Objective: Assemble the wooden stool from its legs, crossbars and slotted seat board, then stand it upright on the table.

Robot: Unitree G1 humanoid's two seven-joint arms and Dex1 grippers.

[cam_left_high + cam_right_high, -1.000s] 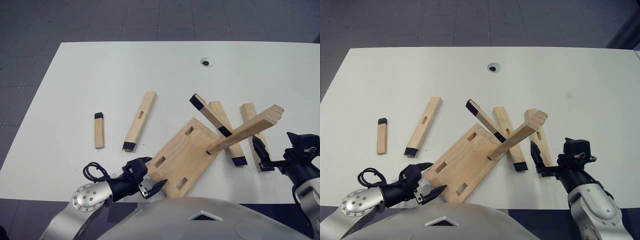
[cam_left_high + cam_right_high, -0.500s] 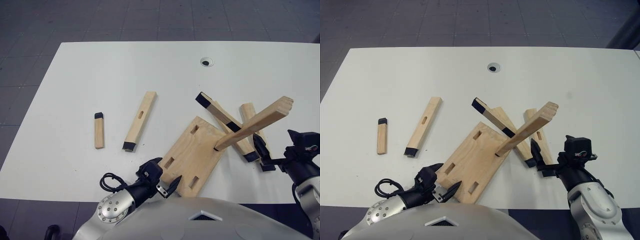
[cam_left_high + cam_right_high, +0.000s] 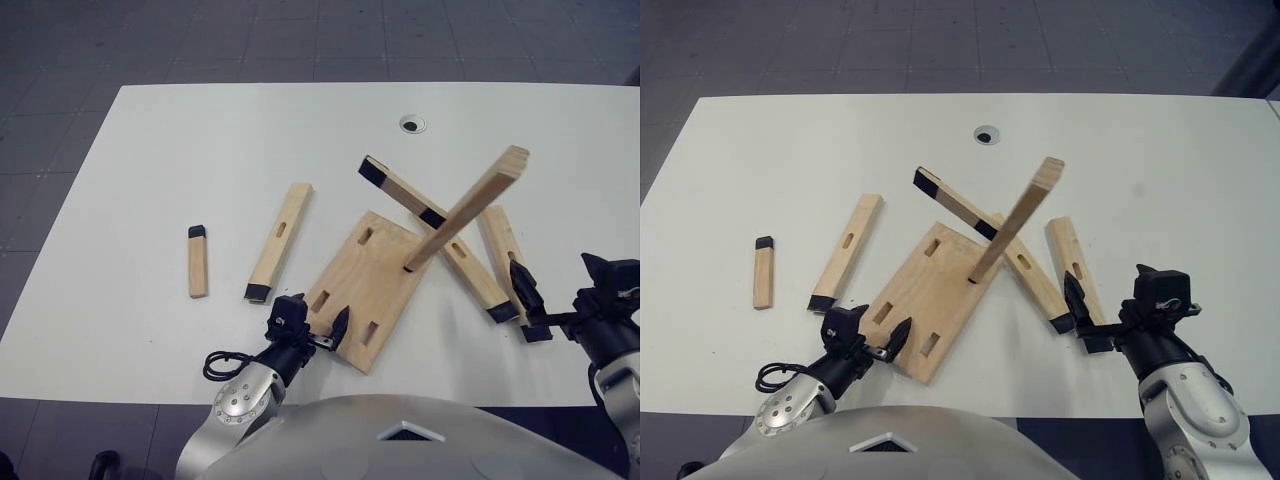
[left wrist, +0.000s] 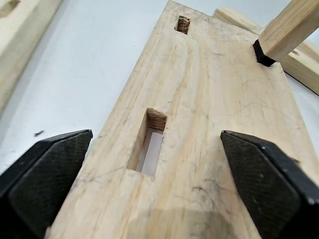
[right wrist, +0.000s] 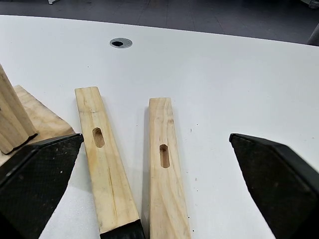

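The slotted seat board (image 3: pixel 365 285) lies flat near the table's front edge. One leg (image 3: pixel 465 208) stands tilted in a slot at the board's far right. A black-tipped bar (image 3: pixel 400 190) sticks out from that leg. Two slotted legs (image 5: pixel 102 169) (image 5: pixel 163 164) lie right of the board. A third slotted leg (image 3: pixel 280 240) and a short crossbar (image 3: pixel 198 262) lie to its left. My left gripper (image 3: pixel 315 322) is open at the board's near corner, with one finger at the board's left edge and the other over its top. My right gripper (image 3: pixel 526 308) is open just short of the two legs' near ends.
A round cable hole (image 3: pixel 412 124) sits at the back of the white table (image 3: pixel 200 150). The table's front edge runs close to both grippers. Bare table spreads across the back and far left.
The seat board has swung and slid farther from me, and its leg now stands steeper. My left gripper moved forward and right with the board's near corner. The right gripper barely shifted.
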